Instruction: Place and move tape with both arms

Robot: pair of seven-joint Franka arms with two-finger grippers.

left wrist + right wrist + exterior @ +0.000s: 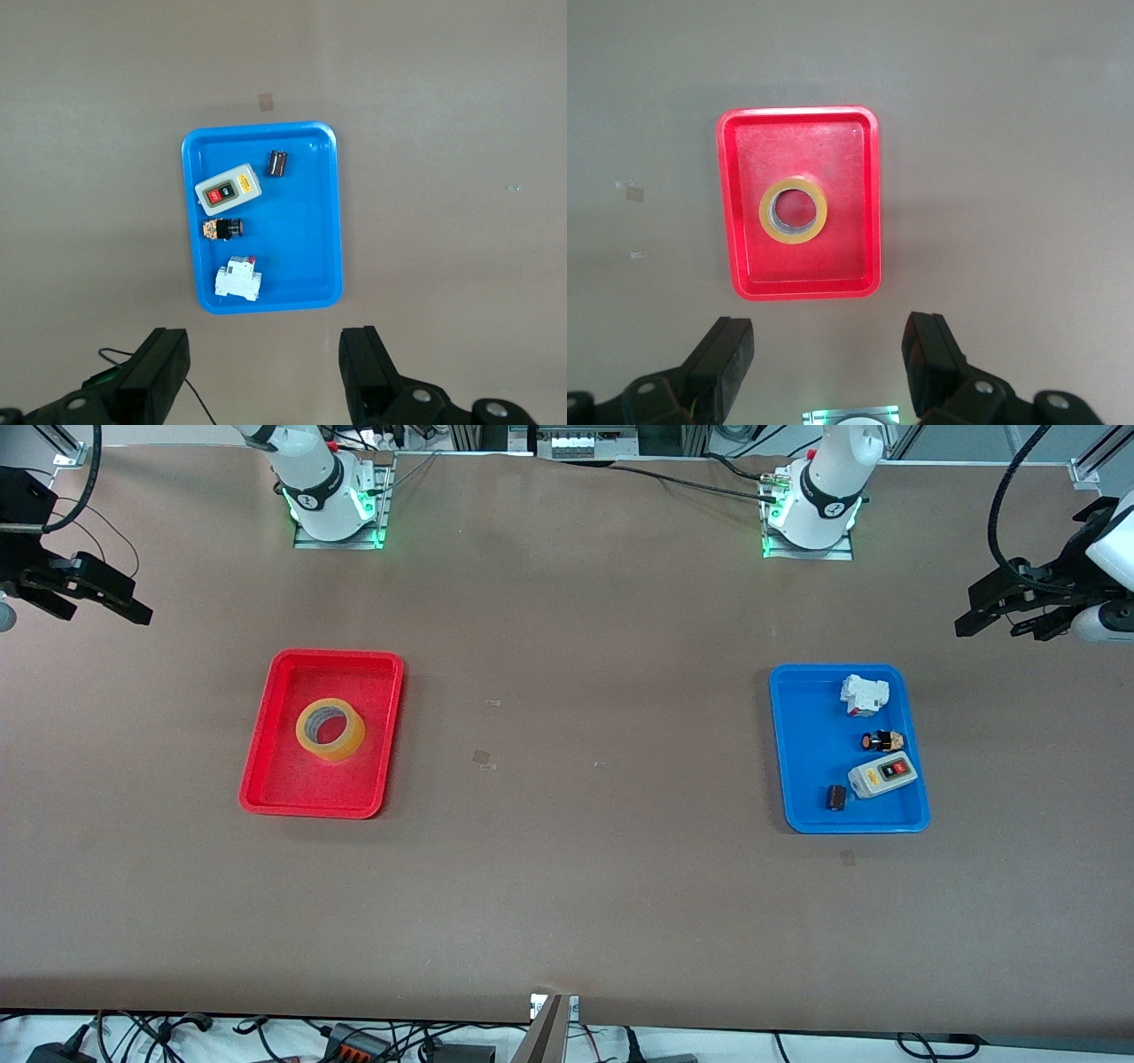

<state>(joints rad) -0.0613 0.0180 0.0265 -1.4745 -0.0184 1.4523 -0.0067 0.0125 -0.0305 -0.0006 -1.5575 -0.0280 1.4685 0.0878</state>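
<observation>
The tape is a yellow translucent ring lying flat in the red tray, toward the right arm's end of the table. In the right wrist view the tape sits mid-tray, well apart from my right gripper, which is open and empty. That gripper hangs high over the table's end. My left gripper hangs high over the table's other end, open and empty.
A blue tray toward the left arm's end holds a grey switch box, a white breaker, a black-orange push button and a small dark cylinder. Small tape scraps lie mid-table.
</observation>
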